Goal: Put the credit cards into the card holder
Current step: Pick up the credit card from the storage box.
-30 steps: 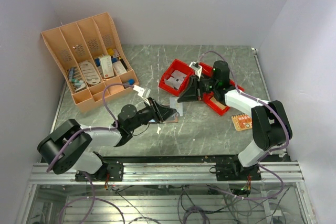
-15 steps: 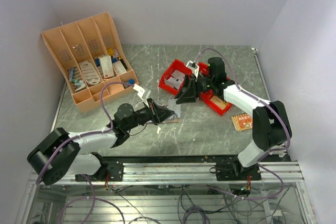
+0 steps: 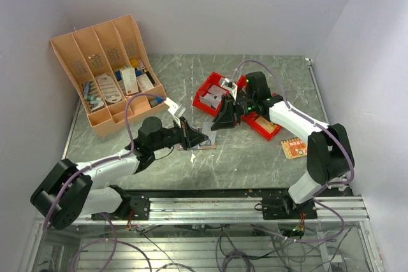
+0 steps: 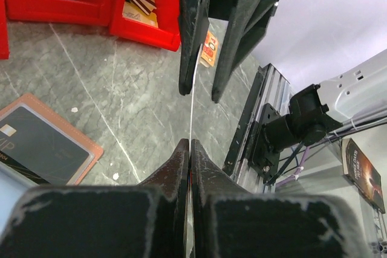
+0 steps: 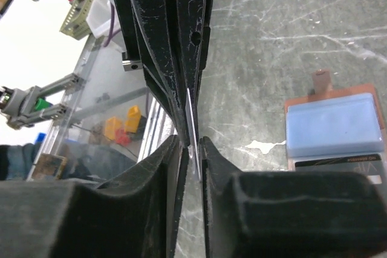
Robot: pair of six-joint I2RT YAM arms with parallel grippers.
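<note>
Credit card (image 4: 191, 113) is pinched edge-on in the left gripper (image 4: 190, 144), jaws clamped flat on its near end, with the card raised off the table (image 3: 255, 154). The right gripper (image 5: 190, 141) comes at it from the opposite side. Its jaws stand apart, one on each side of the card's other end, not clamped. The card runs close along one finger; cannot tell if it touches. The two grippers meet tip to tip over the middle of the table, toward the near edge.

Card holder (image 5: 338, 95) lies open and flat on the table just below and beside the grippers. A pale blue card (image 5: 332, 128) sits in it with a dark card (image 5: 338, 162) next to that, and the snap tab sticks out on one side.

Two red bins sit past the grippers:
- One red bin (image 3: 212, 97) is mid-table toward the far edge.
- The other red bin (image 3: 264, 125) is to its right under the right arm, with some cards in it.

An orange card (image 3: 294, 148) lies flat near the right edge. A slotted organiser rack (image 3: 105, 78) fills the far left corner.
</note>
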